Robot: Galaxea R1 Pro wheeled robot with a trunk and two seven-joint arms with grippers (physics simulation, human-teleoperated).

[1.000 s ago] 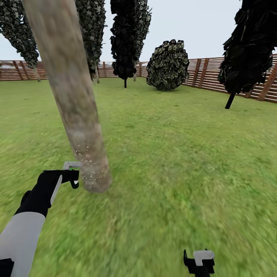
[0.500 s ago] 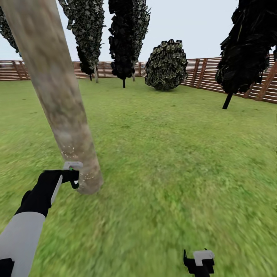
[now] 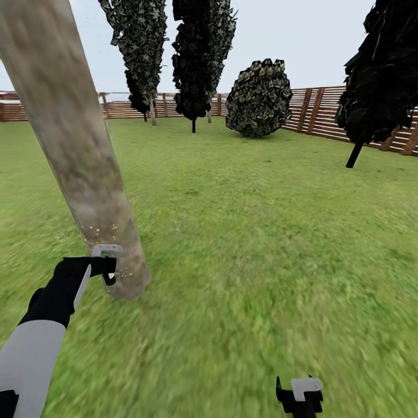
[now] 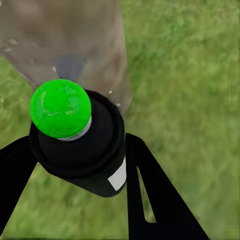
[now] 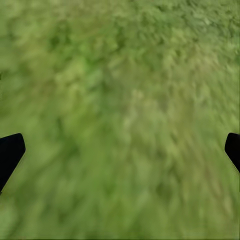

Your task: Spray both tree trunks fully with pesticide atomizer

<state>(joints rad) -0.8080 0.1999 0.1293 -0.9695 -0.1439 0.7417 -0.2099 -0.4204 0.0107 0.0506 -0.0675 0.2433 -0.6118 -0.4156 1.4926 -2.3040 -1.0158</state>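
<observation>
In the garden, the robot's left end effector (image 3: pixel 108 268) is gripping the pesticide atomizer (image 4: pixel 77 142), a black canister with a bright green cap, and holding its nozzle end just beside the base of a thick tree trunk (image 3: pixel 75 145). In the left wrist view, the black fingers (image 4: pixel 150 195) are sitting clamped on either side of the canister, with mottled bark close behind it.

Over the past second the whole head view is shifting, so the camera, not the tree, is moving: the trunk is sliding toward the left edge of the picture and its foot is now sitting right against the held atomizer, where a second ago it stood a little to the side. The fence (image 3: pixel 325 113) and the dark conifers (image 3: pixel 200 58) behind are drifting rightward as well.

White specks of pesticide (image 3: pixel 101 232) are clinging to the lowest stretch of bark; fewer of them are facing the camera than a second ago, likely because the robot is circling to another side. Most of the trunk above is looking bare, so coverage is judged to be at an early stage, with the second tree still to come.

The right end effector (image 3: pixel 300 396) is hanging low and released, its fingertips (image 5: pixel 11 152) spread wide apart over blurred lawn (image 5: pixel 125 110), carrying nothing.
</observation>
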